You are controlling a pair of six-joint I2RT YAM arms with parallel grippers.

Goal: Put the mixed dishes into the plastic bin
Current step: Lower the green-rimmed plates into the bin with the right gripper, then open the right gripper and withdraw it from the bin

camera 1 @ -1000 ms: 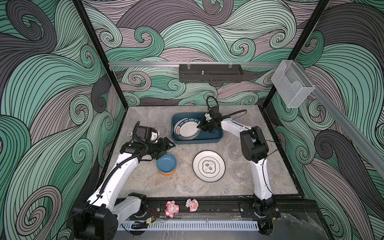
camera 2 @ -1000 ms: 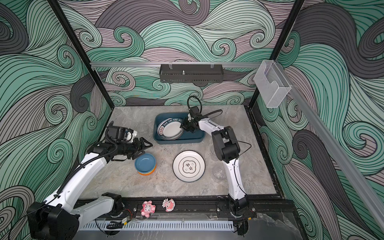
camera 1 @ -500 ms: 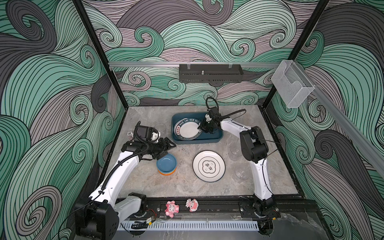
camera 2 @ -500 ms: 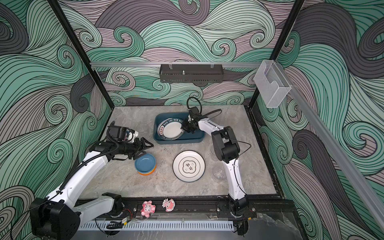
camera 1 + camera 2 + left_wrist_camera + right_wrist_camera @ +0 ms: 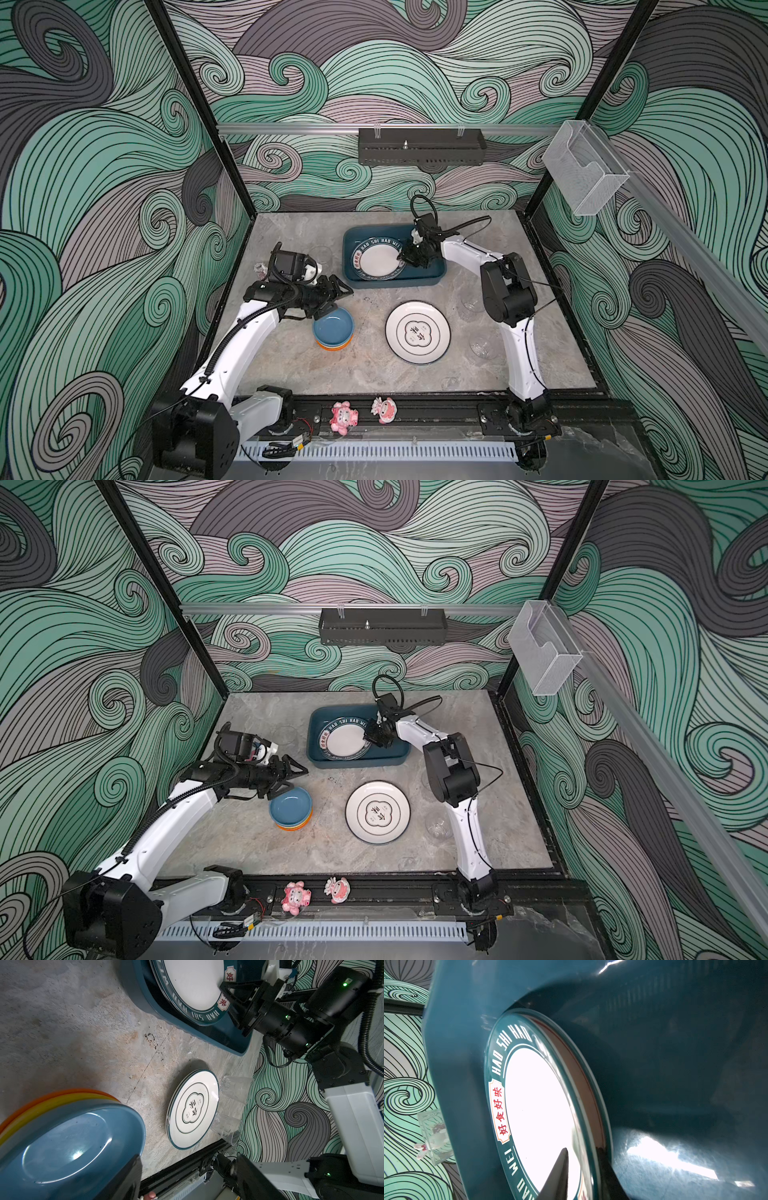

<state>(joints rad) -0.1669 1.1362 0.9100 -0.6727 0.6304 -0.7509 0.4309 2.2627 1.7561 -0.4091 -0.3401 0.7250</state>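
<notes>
I see the plastic bin (image 5: 434,279), a shallow dark teal tub with rounded corners, at the rear centre of the table (image 5: 291,357). The lettered plate (image 5: 379,261), white with a teal band, lies inside it toward its left end. The emblem plate (image 5: 417,332) lies flat in front of the bin. To its left sits the bowl stack (image 5: 333,330): blue on top, yellow and orange beneath. The rear glass (image 5: 469,302) and the front glass (image 5: 482,348), both clear, sit right of the emblem plate. The left glass (image 5: 320,255) sits left of the bin.
</notes>
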